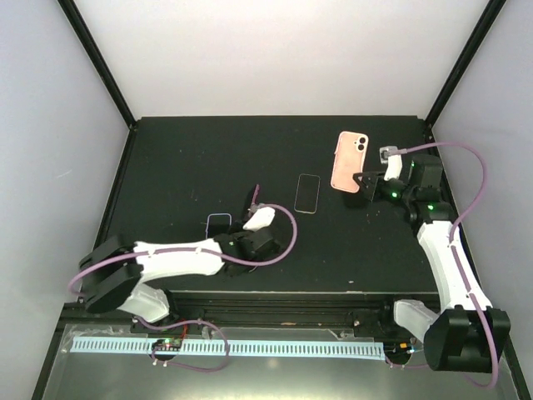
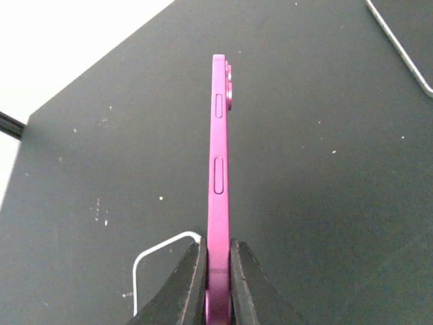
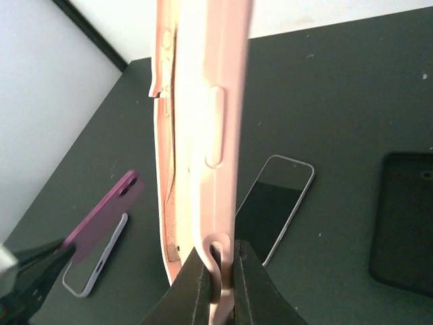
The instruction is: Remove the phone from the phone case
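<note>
Over the bench point(image 1: 183, 158), left gripper point(image 2: 218, 249) jaws clamp the bare magenta phone point(image 2: 218, 156); right gripper point(image 3: 218, 256) jaws pinch the salmon phone case point(image 3: 203, 101), apparently empty. Extraction looks done.

overhead and close wrist views sharing table point(image 1: 208, 167)

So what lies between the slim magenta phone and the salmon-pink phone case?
A flat black slab with a silver rim lies between phone and case; the top view shows it.
</note>
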Controlling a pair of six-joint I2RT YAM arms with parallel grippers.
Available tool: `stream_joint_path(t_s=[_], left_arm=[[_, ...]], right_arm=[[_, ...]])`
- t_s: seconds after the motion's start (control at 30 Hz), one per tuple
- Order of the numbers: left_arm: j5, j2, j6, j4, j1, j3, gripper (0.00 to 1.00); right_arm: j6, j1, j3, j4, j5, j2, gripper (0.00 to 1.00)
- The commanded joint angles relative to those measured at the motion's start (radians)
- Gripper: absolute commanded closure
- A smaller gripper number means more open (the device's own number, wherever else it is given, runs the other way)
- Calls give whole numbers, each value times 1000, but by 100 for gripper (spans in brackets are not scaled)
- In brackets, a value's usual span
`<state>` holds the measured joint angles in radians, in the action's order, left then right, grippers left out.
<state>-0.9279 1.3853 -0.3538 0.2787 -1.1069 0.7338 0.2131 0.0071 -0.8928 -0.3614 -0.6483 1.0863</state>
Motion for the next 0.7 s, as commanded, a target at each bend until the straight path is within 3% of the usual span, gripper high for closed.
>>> stream_joint_path(t_s=[0.0,0.07,0.27,0.67], left_arm=[[-154,133,145,-69,8,115,99],[-149,193,208,-128,13,137,98],[-83,364,333,-200,46,236,98],[-43,667,355,-88,56,521,96]], right_arm=[[-133,-70,59,19,-221,-28,99],[-124,-118,90,76,-282,-32,99],[-199,-150,94,62,-263,-28,99],[-207,-151,129,102,-232,-90,99]])
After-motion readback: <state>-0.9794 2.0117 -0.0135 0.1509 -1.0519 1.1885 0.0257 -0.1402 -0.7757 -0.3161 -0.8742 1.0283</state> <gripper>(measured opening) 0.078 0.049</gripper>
